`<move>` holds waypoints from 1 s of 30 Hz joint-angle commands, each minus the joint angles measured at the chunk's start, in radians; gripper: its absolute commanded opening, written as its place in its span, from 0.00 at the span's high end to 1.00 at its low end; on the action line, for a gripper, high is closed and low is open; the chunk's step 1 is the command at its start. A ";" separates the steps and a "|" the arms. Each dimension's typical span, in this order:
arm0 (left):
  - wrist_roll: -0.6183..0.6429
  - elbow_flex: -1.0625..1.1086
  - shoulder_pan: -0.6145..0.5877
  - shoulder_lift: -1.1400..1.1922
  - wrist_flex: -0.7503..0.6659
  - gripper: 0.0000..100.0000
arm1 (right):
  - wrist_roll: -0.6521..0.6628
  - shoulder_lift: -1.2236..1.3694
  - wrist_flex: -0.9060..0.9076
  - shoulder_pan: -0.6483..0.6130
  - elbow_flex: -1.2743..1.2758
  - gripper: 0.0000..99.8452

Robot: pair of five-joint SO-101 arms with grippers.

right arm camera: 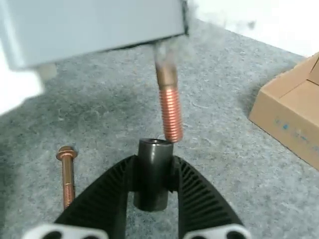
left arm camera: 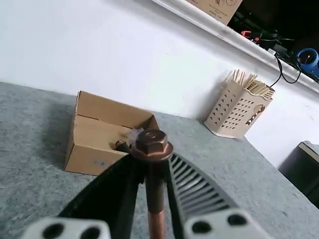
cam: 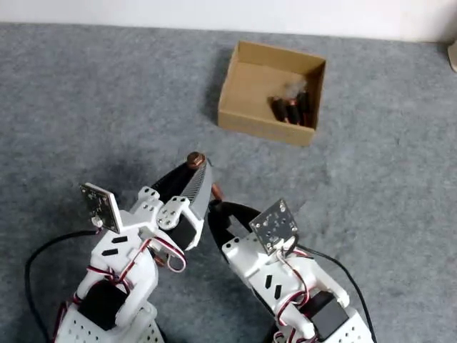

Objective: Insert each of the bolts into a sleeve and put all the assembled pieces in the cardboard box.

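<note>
High view: the cardboard box [cam: 263, 127] sits upper centre on the grey tabletop [cam: 86, 107], with assembled pieces [cam: 291, 108] inside. At centre frame, the left hand [cam: 196, 170] holds a bolt [cam: 196, 159] head-up.

Left wrist view: that hand is closed on the bolt's shank, just under the head.

Right wrist view: the right hand [right arm camera: 153, 172] clamps a black sleeve [right arm camera: 152, 149]. The bolt's threaded tip hangs at the sleeve's mouth. A second bolt [right arm camera: 66, 174] lies on the tabletop nearby.
</note>
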 commanded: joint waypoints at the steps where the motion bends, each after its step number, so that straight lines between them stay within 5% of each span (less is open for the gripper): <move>1: 0.002 -0.016 0.013 -0.005 0.000 0.99 | 0.017 -0.010 -0.004 -0.001 -0.050 1.00; 9: 0.002 -0.070 0.022 -0.005 0.106 0.99 | 0.017 -0.010 -0.027 0.082 -0.045 1.00; 30: -0.021 0.035 0.012 0.139 0.100 0.99 | 0.017 -0.010 -0.021 0.082 -0.050 1.00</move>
